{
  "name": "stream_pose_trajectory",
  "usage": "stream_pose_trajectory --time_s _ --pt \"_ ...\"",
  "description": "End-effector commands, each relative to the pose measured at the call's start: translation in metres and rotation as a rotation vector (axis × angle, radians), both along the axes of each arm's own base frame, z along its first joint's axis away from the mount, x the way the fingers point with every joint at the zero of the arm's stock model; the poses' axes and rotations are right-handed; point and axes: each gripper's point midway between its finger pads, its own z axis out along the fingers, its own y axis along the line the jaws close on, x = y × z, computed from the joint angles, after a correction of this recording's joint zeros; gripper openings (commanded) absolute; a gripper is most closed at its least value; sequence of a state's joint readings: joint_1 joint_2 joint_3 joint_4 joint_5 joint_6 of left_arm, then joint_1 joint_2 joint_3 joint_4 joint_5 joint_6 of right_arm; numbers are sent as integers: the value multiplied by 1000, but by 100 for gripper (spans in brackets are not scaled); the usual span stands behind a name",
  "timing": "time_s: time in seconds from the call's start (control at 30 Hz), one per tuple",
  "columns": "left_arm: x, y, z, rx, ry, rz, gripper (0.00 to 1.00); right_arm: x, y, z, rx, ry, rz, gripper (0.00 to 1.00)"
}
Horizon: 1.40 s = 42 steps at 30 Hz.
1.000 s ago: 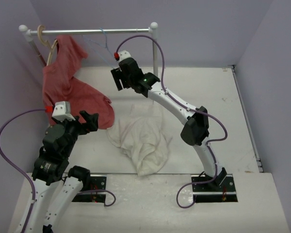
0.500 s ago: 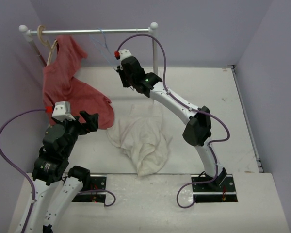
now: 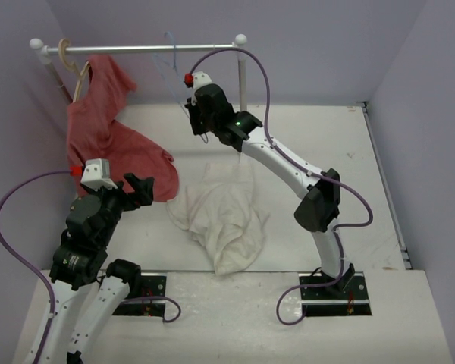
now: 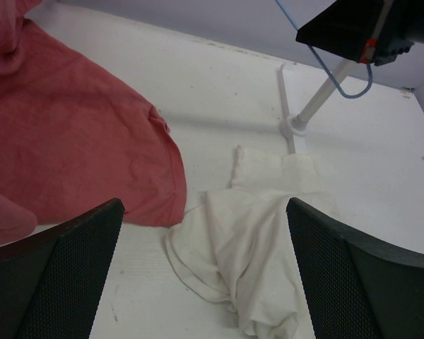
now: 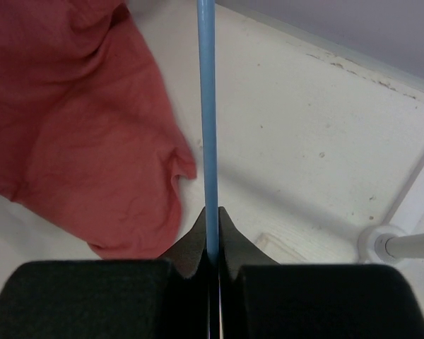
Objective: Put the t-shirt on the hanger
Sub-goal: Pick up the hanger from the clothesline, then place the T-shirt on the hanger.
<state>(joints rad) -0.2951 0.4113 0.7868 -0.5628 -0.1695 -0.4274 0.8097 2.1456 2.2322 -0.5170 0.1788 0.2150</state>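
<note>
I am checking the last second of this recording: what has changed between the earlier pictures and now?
The right gripper moved slightly to the right and shut on the light-blue hanger; the hanger's hook now shows above the rail. The open left gripper, the white t-shirt and the red shirt stayed as they were.

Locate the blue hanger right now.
The blue hanger is clamped in the right gripper; in the top view its hook sits at the rail, back centre, right of the red shirt.
</note>
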Motion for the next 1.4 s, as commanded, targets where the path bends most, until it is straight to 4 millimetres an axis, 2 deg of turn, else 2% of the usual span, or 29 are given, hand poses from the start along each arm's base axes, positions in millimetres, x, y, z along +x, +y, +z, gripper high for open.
stream_pose_trajectory --time_s 0.0,0.17,0.23,0.27,0.3,0.33,0.6,0.67,0.7,0.73,0.77,0.87,0.9,0.93,1.0,1.03,1.07,1.1,1.17,1.23,1.27,1.37 --pt "2 -2 4 -12 -26 -4 100 -31 -21 106 194 -96 9 0" --pt "4 -1 2 -10 -15 1 100 -59 -39 113 182 -51 39 0" --pt "6 0 0 -5 -3 13 100 -80 -51 91 143 30 62 0" --pt "6 0 -1 -5 1 15 100 -87 -58 105 169 9 67 0" --pt "6 0 -1 -3 7 16 100 -94 -63 83 149 46 62 0" --pt "7 1 -2 -3 11 20 100 -103 -72 71 155 53 63 0" --pt "9 -2 -3 0 20 5 100 -160 -122 46 157 87 84 0" --pt "15 -11 -7 9 43 -38 100 -181 -149 16 127 152 36 0" --pt "19 -19 -11 14 62 -76 100 -190 -162 8 129 164 10 0" --pt "24 -32 -18 22 93 -141 100 -200 -176 15 160 145 -8 0" --pt "25 -43 -24 12 131 -197 100 -211 -194 6 167 155 -50 0" --pt "37 -75 -64 -27 317 -317 100 -233 -241 -12 178 176 -188 0" --pt "40 -88 -82 -34 387 -341 100 -235 -256 -18 175 179 -259 0" --pt "41 -102 -91 -43 416 -360 100 -242 -271 -22 164 188 -300 0" --pt "34 -142 -108 29 433 -409 100 -252 -292 -11 212 162 -352 0" --pt "30 -160 -106 54 424 -426 100 -260 -305 -8 221 151 -378 0" --pt "11 -191 -121 134 456 -508 100 -264 -311 -4 235 147 -388 0" --pt "11 -197 -123 190 443 -486 100 -268 -317 4 256 136 -398 0" --pt "-1 -221 -124 326 410 -557 98 -281 -334 6 248 145 -421 0" --pt "-10 -236 -122 441 380 -590 97 -291 -347 12 261 140 -436 0" --pt "-15 -234 -131 509 391 -587 95 -295 -352 13 267 136 -436 0" --pt "-16 -235 -134 697 392 -549 88 -307 -365 17 301 124 -442 0"
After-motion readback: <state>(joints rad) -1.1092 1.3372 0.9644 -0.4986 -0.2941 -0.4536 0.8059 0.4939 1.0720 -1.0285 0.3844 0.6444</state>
